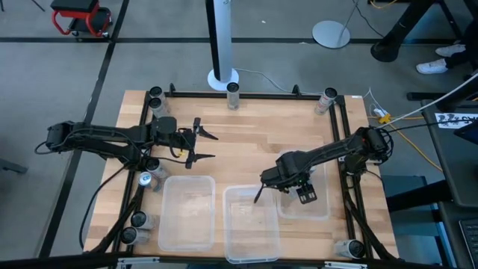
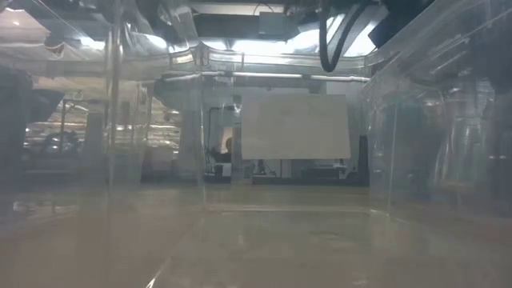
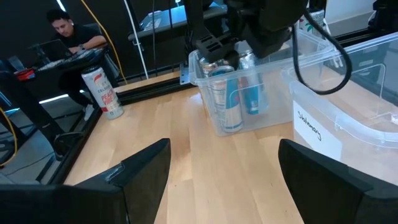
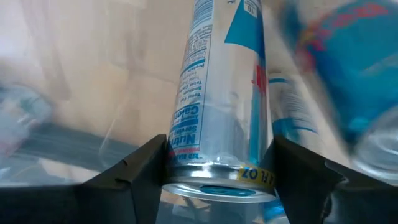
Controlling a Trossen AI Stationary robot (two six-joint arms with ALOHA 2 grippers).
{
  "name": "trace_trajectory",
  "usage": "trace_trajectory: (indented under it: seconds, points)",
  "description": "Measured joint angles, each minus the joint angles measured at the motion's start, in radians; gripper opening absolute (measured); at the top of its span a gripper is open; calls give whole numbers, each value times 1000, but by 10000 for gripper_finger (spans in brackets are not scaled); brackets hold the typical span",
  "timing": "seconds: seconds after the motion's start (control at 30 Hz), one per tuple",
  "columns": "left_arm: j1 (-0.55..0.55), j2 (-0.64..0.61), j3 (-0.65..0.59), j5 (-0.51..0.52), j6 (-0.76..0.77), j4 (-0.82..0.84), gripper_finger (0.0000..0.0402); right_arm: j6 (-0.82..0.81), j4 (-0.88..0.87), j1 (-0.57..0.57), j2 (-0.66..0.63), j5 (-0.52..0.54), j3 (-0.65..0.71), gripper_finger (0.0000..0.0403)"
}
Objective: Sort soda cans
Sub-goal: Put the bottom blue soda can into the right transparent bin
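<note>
Left arm: I see my left gripper (image 1: 200,146) over the bare wood at the left of the counter (image 1: 246,134), jaws apart and holding nothing.
Left rim cans: several soda cans stand at the counter's left edge, one with a silver top (image 1: 145,178) just beside the left clear bin (image 1: 186,213).
Middle bin: the middle bin (image 1: 252,224) sits between the other two at the counter's near edge.
Right arm: my right gripper (image 4: 214,168) is down inside the right bin (image 3: 261,118), jaws clamped on a silver-and-blue soda can (image 4: 224,99).
Right bin contents: more cans (image 3: 249,93) stand in that bin, close beside the held one.
Far corner: a white-and-red can (image 3: 102,92) stands alone near the counter's edge.
</note>
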State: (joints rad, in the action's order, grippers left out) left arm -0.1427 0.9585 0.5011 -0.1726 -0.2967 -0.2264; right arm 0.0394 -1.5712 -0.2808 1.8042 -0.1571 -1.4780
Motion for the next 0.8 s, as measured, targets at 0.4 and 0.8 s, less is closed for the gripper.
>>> trace_trajectory:
  seconds: [0.4, 0.8]
  points:
    - [0, 0, 0, 0, -1, 0, 288, 18, -1, -1, -1, 8, 0, 276]
    - [0, 0, 0, 0, 1, 6, 288, -6, 41, -1, -4, 28, -1, 276]
